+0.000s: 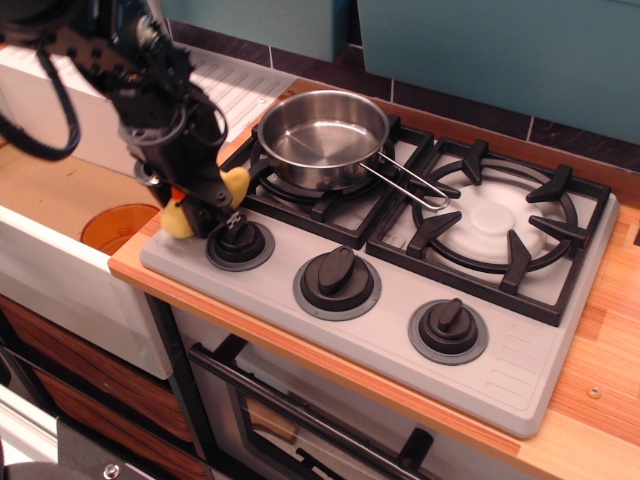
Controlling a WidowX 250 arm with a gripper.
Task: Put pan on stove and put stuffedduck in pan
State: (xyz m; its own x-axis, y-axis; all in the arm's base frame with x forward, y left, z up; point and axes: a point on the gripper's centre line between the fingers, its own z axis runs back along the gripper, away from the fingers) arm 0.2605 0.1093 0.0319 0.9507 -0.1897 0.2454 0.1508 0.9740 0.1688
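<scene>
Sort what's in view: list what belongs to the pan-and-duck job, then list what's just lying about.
Job:
- pan, on the stove's left burner
- stove
- stuffedduck, in the gripper at the stove's left edge

Lying about:
- orange disc down in the sink
- white drainboard behind
- the stove's three knobs

The shiny round pan (323,137) sits on the left burner of the grey stove (395,260). The little yellow stuffedduck (182,213) rests on the stove's left corner.
</scene>
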